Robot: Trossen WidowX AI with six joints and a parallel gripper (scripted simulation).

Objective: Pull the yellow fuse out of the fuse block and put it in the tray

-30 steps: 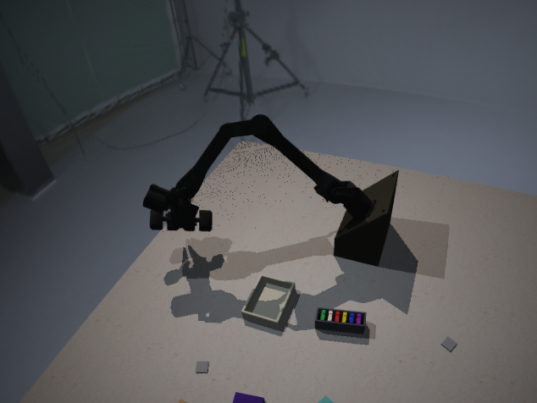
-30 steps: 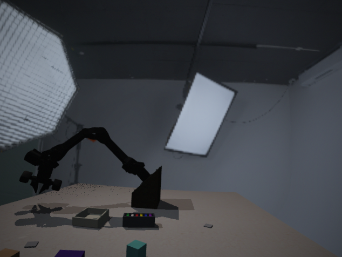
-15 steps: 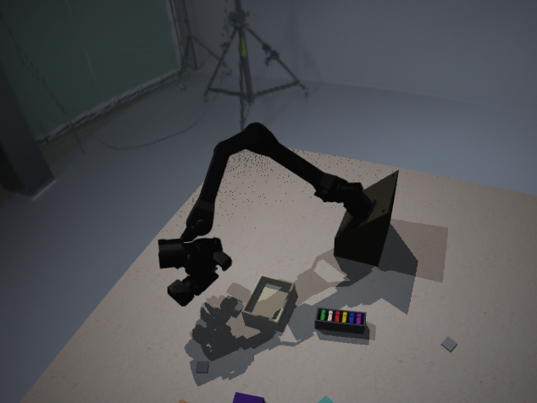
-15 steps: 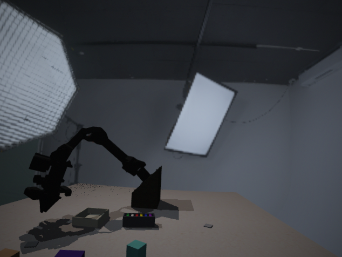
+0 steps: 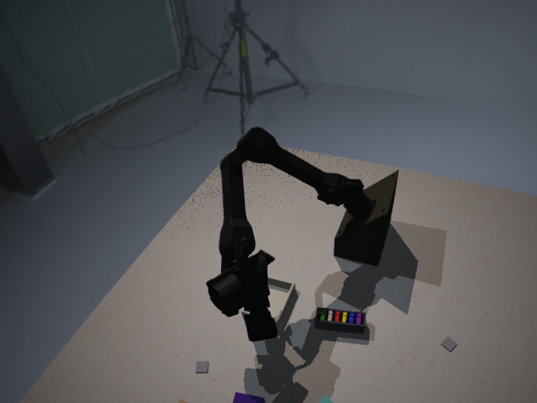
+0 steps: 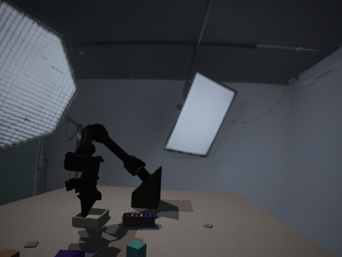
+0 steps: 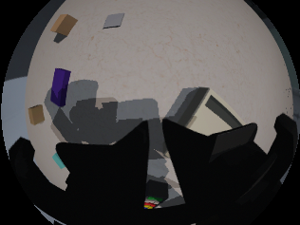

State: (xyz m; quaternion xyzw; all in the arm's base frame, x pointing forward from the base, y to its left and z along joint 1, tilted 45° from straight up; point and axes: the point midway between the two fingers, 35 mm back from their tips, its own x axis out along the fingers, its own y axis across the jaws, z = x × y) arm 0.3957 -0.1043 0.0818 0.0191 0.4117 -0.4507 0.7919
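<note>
Item: jaws [image 6: 84,214], which I am seeing hanging over the tray [image 6: 102,216], standing narrow and gripping nothing. Item: yellow fuse [image 5: 344,317], sitting upright in the fuse block [image 5: 342,327] on the surface [image 5: 434,282], just beside the tray.

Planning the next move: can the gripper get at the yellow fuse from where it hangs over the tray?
Probably yes. The gripper hangs empty, nearly shut, over the tray; the yellow fuse stands uncovered in the block alongside. Close neighbours leave little room.
</note>
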